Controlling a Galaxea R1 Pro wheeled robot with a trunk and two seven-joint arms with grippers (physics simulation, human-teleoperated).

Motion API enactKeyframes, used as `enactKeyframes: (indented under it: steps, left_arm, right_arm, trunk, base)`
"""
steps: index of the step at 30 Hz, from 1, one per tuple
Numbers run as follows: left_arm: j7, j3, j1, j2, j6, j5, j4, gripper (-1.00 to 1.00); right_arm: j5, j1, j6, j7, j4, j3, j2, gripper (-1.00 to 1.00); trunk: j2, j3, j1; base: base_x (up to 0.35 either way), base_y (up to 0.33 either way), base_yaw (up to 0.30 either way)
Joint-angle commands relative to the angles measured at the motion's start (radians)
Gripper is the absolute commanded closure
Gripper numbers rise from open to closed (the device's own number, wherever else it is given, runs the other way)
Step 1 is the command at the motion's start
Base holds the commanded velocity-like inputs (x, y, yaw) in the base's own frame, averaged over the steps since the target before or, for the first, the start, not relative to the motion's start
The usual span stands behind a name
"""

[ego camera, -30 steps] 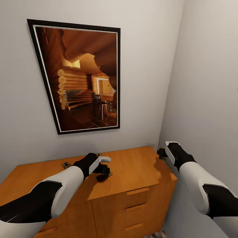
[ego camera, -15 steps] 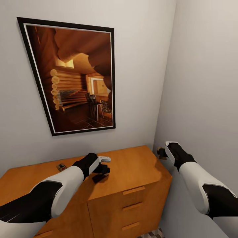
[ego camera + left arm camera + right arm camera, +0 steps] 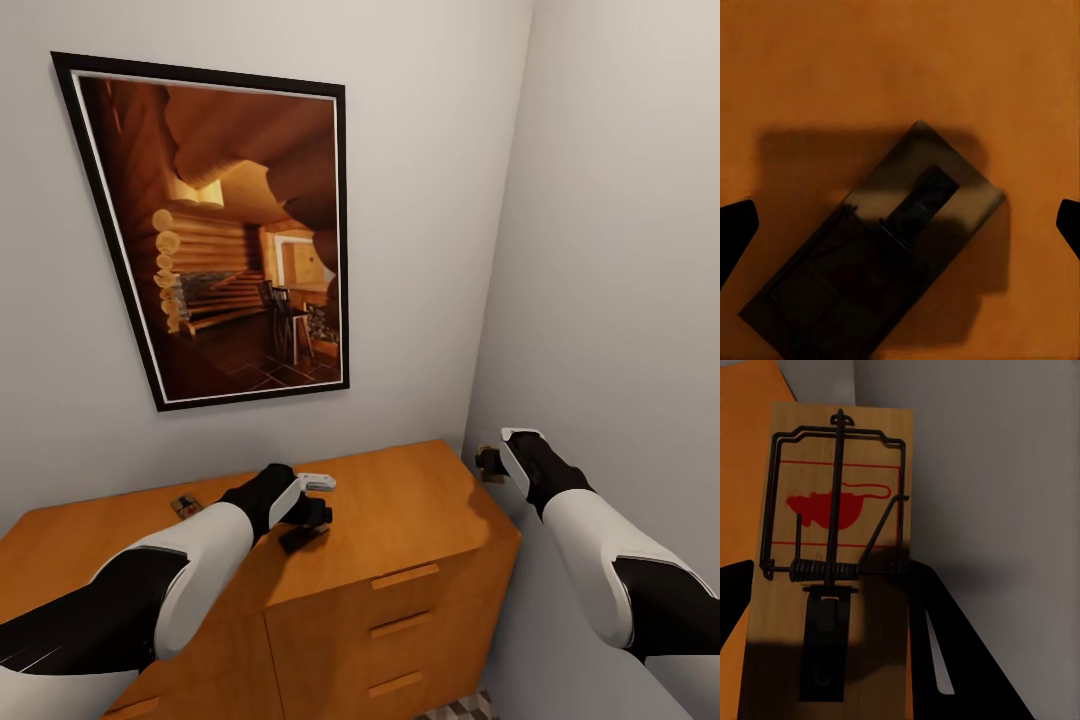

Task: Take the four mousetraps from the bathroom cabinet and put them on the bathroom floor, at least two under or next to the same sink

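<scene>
The corner of the room is seen from the head view, looking forward and down over both arms onto the cabinet (image 3: 400, 510) top and a framed picture (image 3: 215, 230). A mousetrap (image 3: 881, 259) lying on that orange surface is looked straight down on, very close, from the left wrist view. Another mousetrap (image 3: 832, 562) is faced at close range from the right wrist view, against the grey wall (image 3: 997, 472) shared with the head view.

We note the cabinet (image 3: 400, 520) orange-brown at lower centre; the held mousetrap (image 3: 832, 562) pale wood, red mouse print, black wire; walls (image 3: 610, 250) pale grey; the picture (image 3: 230, 230) upper left amber-brown, black-framed; arms (image 3: 190, 570) white and black.
</scene>
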Motion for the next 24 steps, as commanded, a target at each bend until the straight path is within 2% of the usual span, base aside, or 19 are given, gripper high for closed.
enactKeyframes:
  steps: [1, 6, 24]
  left_arm:
    - [0.001, -0.007, -0.001, 0.000, 0.005, 0.004, 0.002, -1.00]
    - [0.001, -0.008, -0.001, 0.000, 0.005, 0.001, 0.049, -1.00]
    - [0.001, -0.008, -0.001, 0.000, 0.002, -0.001, 0.055, -1.00]
  right_arm:
    - [0.000, -0.001, 0.004, -0.002, -0.001, -0.005, 0.001, 1.00]
    - [0.000, -0.001, 0.004, -0.002, -0.001, -0.005, 0.002, 1.00]
    - [0.000, -0.001, 0.003, -0.003, -0.001, -0.005, -0.001, 1.00]
  trunk:
    - [-0.001, -0.002, 0.000]
    - [-0.001, -0.002, 0.000]
    - [-0.001, -0.002, 0.000]
  base:
    - [0.000, 0.000, 0.000]
    - [0.000, 0.000, 0.000]
    - [0.000, 0.000, 0.000]
